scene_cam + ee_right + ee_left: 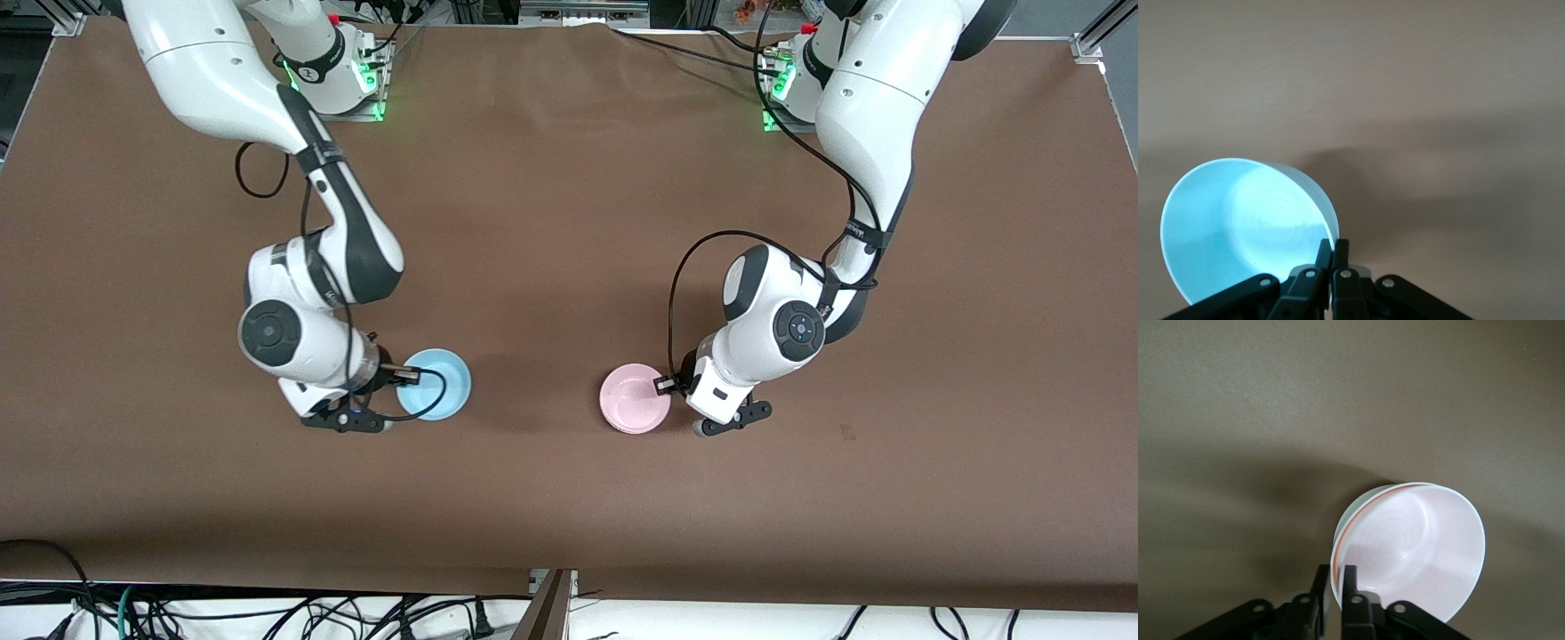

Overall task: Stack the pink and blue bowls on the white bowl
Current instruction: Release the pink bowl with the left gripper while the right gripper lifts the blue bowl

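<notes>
The pale pink bowl (635, 398) is on the brown table toward the left arm's end. In the left wrist view the pink bowl (1418, 540) sits nested inside a paler bowl, which looks like the white bowl (1350, 512); only its outer rim shows. My left gripper (669, 384) (1336, 577) is shut on that rim, one finger inside and one outside. The light blue bowl (434, 384) (1238, 220) is toward the right arm's end. My right gripper (411, 375) (1332, 250) is shut on its rim. The blue bowl is lifted off the table; I cannot tell whether the pink bowl is.
The brown table (569, 222) is bare between the two bowls. Both arm bases stand along the table's edge farthest from the front camera. Cables hang below the table's edge nearest that camera.
</notes>
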